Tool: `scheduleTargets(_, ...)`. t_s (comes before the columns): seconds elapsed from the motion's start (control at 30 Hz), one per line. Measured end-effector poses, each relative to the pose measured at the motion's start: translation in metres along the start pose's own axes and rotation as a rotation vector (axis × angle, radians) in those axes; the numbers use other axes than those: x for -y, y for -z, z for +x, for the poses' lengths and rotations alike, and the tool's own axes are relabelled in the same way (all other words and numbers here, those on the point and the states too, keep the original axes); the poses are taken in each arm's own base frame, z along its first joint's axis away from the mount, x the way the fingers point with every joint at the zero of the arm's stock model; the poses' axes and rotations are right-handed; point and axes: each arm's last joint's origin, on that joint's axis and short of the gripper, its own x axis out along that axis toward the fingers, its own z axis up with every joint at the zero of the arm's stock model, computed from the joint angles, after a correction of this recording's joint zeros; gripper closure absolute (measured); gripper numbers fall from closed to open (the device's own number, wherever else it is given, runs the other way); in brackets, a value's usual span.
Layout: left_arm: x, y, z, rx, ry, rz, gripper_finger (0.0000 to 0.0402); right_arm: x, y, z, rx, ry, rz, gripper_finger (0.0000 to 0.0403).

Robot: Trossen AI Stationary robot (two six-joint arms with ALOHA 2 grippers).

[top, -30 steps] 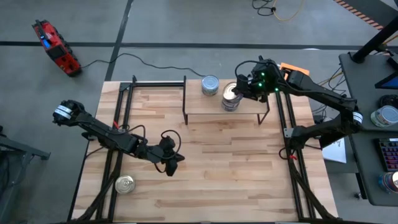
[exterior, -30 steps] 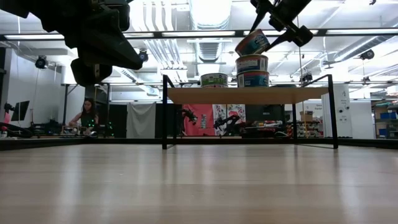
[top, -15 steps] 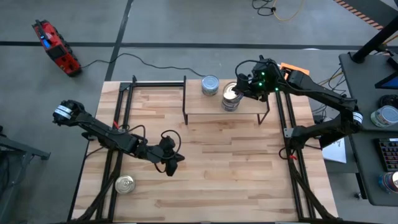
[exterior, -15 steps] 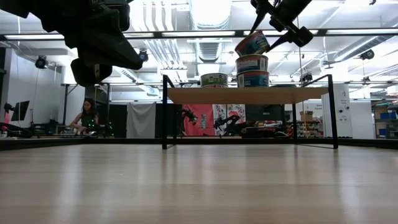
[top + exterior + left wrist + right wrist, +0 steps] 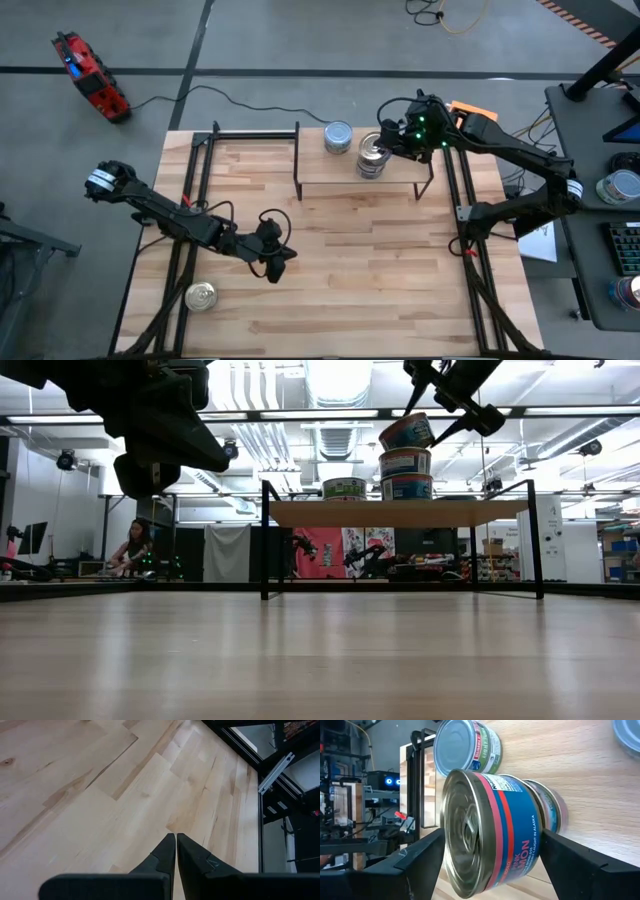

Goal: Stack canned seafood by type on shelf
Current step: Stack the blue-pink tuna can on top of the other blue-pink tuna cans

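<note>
The shelf (image 5: 330, 170) (image 5: 400, 512) stands at the table's far edge. On it a pale-blue-topped tin (image 5: 338, 137) (image 5: 344, 488) (image 5: 465, 745) stands alone, beside a stack of two tins (image 5: 405, 475). My right gripper (image 5: 390, 143) (image 5: 422, 426) (image 5: 492, 837) is shut on a third, silver-topped tin with a blue and red label (image 5: 405, 432) (image 5: 505, 830) over that stack. A silver-gold-topped tin (image 5: 201, 296) stands on the tabletop near the near-left corner. My left gripper (image 5: 278, 266) (image 5: 176, 836) hovers shut over the table's middle. My right gripper pinches the silver-topped tin between its two fingers, one at the lid's rim (image 5: 451, 837) and one at the base edge (image 5: 538, 837). The fingers come from the table's right. The tin is slightly tilted on top of the stack; whether it rests on the tin below (image 5: 405, 462), I cannot tell.
Black frame rails run along the table's left (image 5: 190, 200) and right (image 5: 465, 200) sides. Bare wood lies between the shelf and my left gripper. Another tin's edge (image 5: 627, 735) shows on the shelf in the right wrist view. A person (image 5: 130, 550) works in the room beyond.
The held tin has tipped closer to level and sunk a little toward the stack, with my right gripper following it. My left arm has kept still.
</note>
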Motion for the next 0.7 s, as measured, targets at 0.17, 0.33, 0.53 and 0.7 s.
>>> scheduleTargets(0.17,-0.0001,0.0,0.0,0.001,-0.001,0.0,0.04,0.0002,-0.0001,0.002,-0.002,0.008,-0.004,0.0106)
scheduleTargets(0.33,-0.0006,-0.0007,0.0001,0.014,-0.012,-0.001,0.04,0.001,0.0012,0.0034,-0.011,0.023,-0.018,0.0112)
scheduleTargets(0.53,-0.0007,-0.0009,0.0001,0.02,-0.016,-0.001,0.04,0.0029,0.0017,0.0033,-0.01,0.046,-0.019,0.0105)
scheduleTargets(0.7,-0.001,-0.0013,0.0003,0.022,-0.018,-0.002,0.04,0.0028,0.0036,0.0036,-0.018,0.05,-0.025,0.0101)
